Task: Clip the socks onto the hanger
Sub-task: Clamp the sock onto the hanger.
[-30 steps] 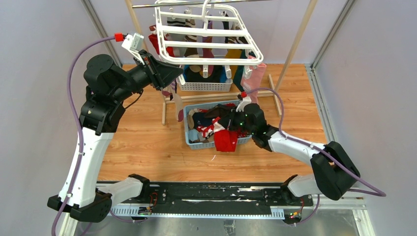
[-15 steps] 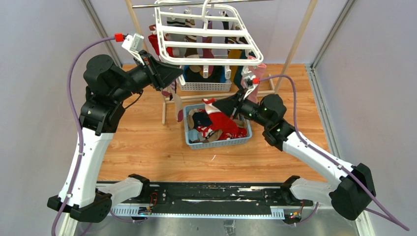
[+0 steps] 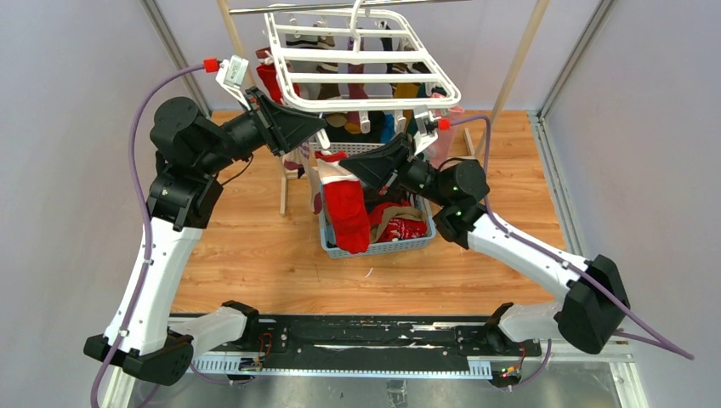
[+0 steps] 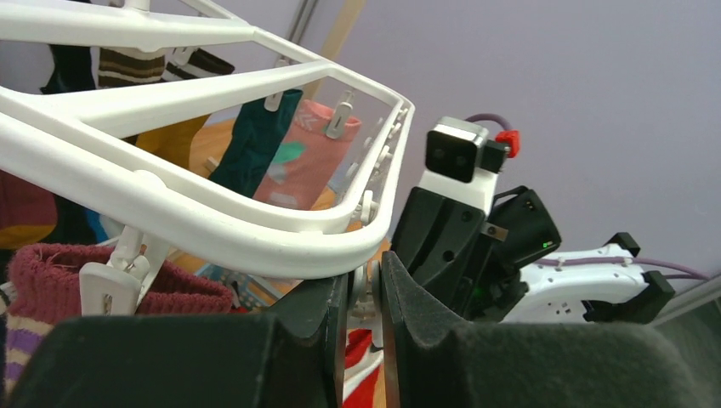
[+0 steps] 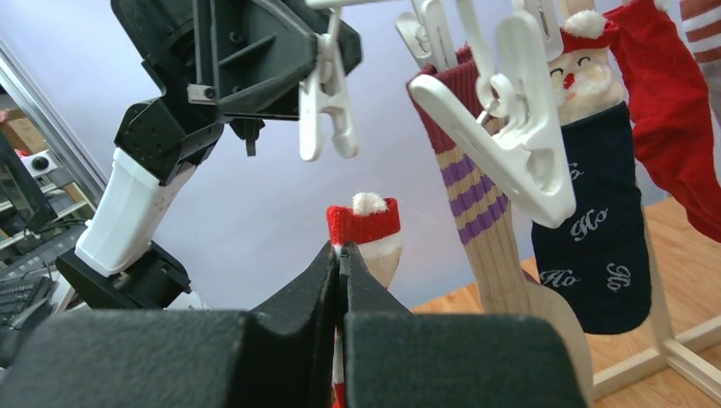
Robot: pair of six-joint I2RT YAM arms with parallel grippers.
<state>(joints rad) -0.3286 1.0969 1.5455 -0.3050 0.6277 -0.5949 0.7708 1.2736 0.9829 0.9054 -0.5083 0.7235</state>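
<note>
The white hanger (image 3: 366, 59) hangs from the rail with several socks clipped under it. My left gripper (image 3: 319, 130) is at its near left corner, shut on a small white clip (image 4: 366, 293) below the frame (image 4: 212, 225). My right gripper (image 3: 343, 161) is just right of it and a little lower. It is shut on a red sock with a white cuff (image 3: 346, 212) that hangs down over the basket. In the right wrist view the sock's top (image 5: 366, 223) stands just below the clip (image 5: 327, 102) that the left gripper (image 5: 255, 59) holds.
A blue mesh basket (image 3: 378, 247) with more socks sits on the wooden table below. A white basket (image 3: 357, 150) stands behind it under the hanger. The wood-and-metal rail stand's legs (image 3: 510, 76) flank the hanger. Purple-striped (image 5: 476, 195), navy (image 5: 595, 238) and red (image 5: 672, 110) socks hang nearby.
My right gripper has risen out of the blue basket with the red sock and moved up and left to beside the left gripper. The left gripper and hanger shifted slightly.
</note>
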